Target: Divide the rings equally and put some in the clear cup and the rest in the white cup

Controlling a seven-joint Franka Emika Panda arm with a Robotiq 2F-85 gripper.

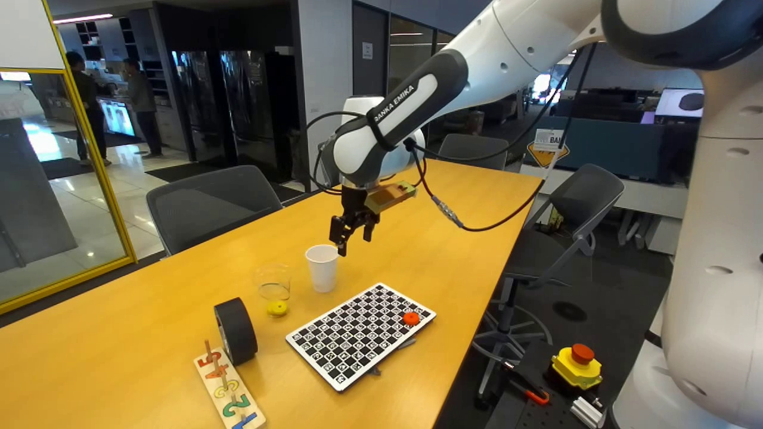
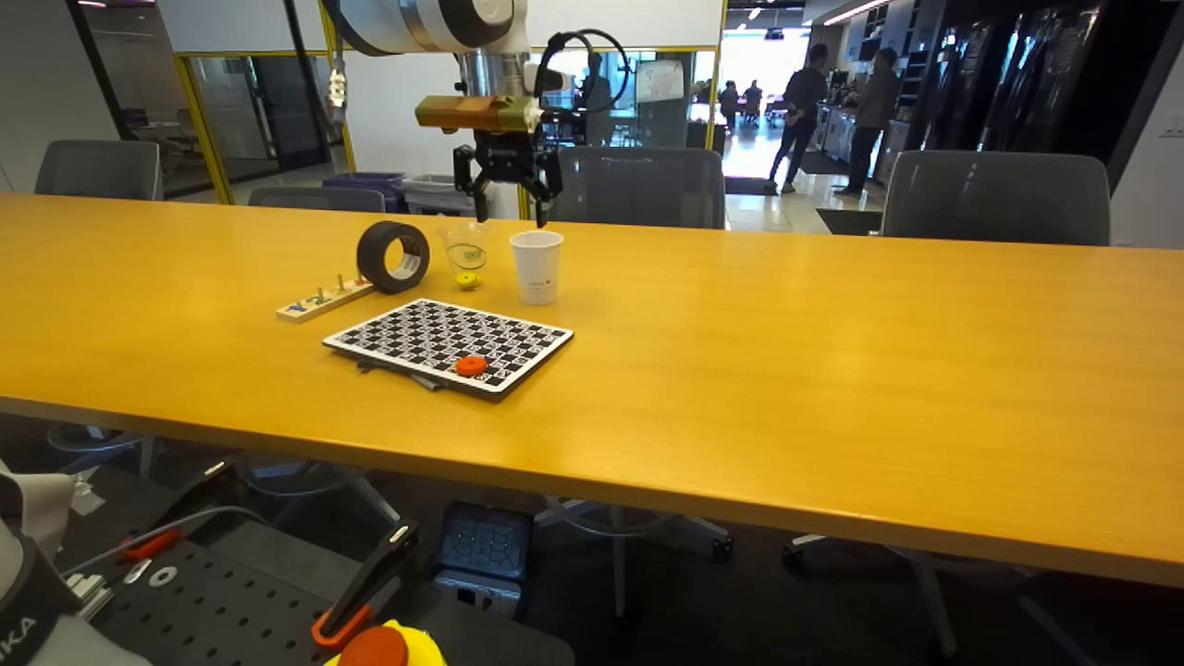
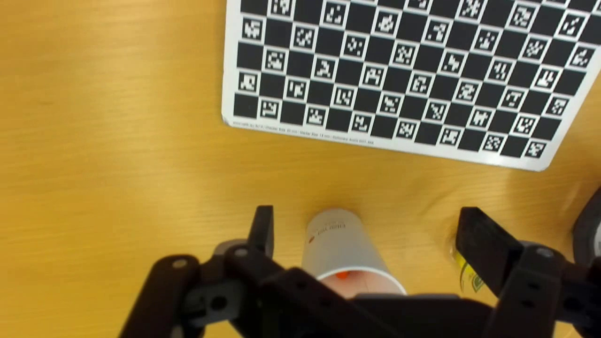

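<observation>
Chairs (image 2: 994,199) flank the tabletop (image 2: 832,370); a gaping pincer (image 2: 511,220) hangs near the white cup (image 2: 536,270), orange piece (image 3: 342,275) inside. A yellow ring (image 2: 467,280) occupies the clear cup (image 2: 468,255); a red ring (image 2: 472,366), on the checkerboard (image 2: 416,328) near one corner, apparently awaits sorting.

White arm (image 1: 512,44) outstretched, wrist (image 1: 356,156) bent, gripper (image 2: 511,221) pointing down — fingers (image 3: 486,248) spread wide.

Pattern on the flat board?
Board: black-and-white checks, blocky code marks in the white ones; clearest in the wrist view.
</observation>
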